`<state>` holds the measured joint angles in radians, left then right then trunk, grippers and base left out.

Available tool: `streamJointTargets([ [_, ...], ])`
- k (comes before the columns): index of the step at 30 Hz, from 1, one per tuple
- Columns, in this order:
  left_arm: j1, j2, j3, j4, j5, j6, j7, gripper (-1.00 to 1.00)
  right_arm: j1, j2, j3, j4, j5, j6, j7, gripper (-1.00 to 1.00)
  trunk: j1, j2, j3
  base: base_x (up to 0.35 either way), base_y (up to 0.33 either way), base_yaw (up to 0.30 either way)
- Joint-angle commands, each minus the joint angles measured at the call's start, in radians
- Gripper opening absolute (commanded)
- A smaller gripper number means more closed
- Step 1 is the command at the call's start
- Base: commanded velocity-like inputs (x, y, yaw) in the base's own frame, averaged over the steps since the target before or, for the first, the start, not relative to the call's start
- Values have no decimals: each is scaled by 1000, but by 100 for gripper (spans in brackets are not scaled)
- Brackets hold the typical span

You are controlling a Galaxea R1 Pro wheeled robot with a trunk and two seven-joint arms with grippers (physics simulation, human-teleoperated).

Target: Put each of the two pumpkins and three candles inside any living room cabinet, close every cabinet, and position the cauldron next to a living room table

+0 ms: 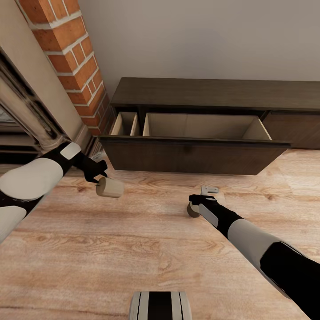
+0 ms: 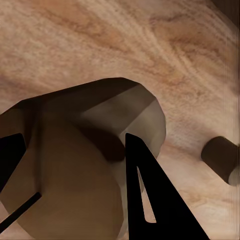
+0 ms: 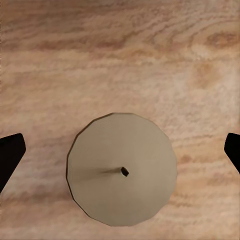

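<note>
- Floorboards (image 1: 146, 249) of pale wood run under everything, from the cabinet out toward the robot
- Cabinet (image 1: 195, 91), long, low and dark brown, stands against the grey wall; its wide drawer (image 1: 195, 155) is pulled out, showing pale beige insides split into a narrow compartment at the brick end and a long one beside it
- Brick column (image 1: 71, 58) rises just beside the cabinet's end, on the left arm's side
- Left arm (image 1: 31, 178) reaches toward the cabinet's brick-side corner, ending short of the drawer front
- Right arm (image 1: 253, 240) stretches out in front of the drawer's middle, well short of the cabinet
- Left hand (image 1: 100, 178) is clamped on a candle (image 1: 110, 187), held tilted on its side above the floor, near the open drawer's front corner; in the left wrist view the dark fingers (image 2: 150, 195) press on either side of that candle (image 2: 85, 160)
- Right hand (image 1: 195, 201) hangs over a second candle (image 1: 192, 210), which stands upright on the floor in front of the drawer; in the right wrist view the fingertips (image 3: 11, 150) are spread wide, apart from the candle (image 3: 122, 170) on both sides, its wick pointing up at the camera
- Small pale grey piece on the right hand's far side, toward the cabinet, is part of the hand itself
</note>
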<state>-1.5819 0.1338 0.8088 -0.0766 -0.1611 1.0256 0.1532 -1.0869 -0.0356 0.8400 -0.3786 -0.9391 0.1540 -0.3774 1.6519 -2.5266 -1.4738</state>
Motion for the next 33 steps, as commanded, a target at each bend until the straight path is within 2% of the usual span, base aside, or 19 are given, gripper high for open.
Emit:
streamJointTargets([
  [1, -1, 0, 9, -4, -7, 4, 2, -100, -1, -1, 7, -3, -4, 5, -8, 100, 0, 0, -1, 0, 0, 0],
  [7, -2, 0, 9, -27, 7, 4, 1, -100, -1, -1, 7, -3, -4, 5, -8, 100, 0, 0, -1, 0, 0, 0],
  [14, -3, -2, 9, -31, 9, 4, 2, -100, -1, -1, 8, 4, -5, 5, -7, 100, 3, -2, -28, 0, 0, 0],
  [20, -3, -2, 10, -31, 9, 4, 2, -100, -1, 0, 8, 12, -6, 4, -6, 100, 3, -2, -28, 0, 0, 0],
  [26, -3, -4, 12, -31, 9, 4, 2, -100, -1, -1, 7, 13, -5, 4, -6, 100, 6, -3, -51, 0, 0, 0],
  [33, -3, -4, 10, -29, 9, 4, 2, -100, -1, 2, 8, 13, -5, 4, -6, 100, 6, -3, -51, 0, 0, 0],
])
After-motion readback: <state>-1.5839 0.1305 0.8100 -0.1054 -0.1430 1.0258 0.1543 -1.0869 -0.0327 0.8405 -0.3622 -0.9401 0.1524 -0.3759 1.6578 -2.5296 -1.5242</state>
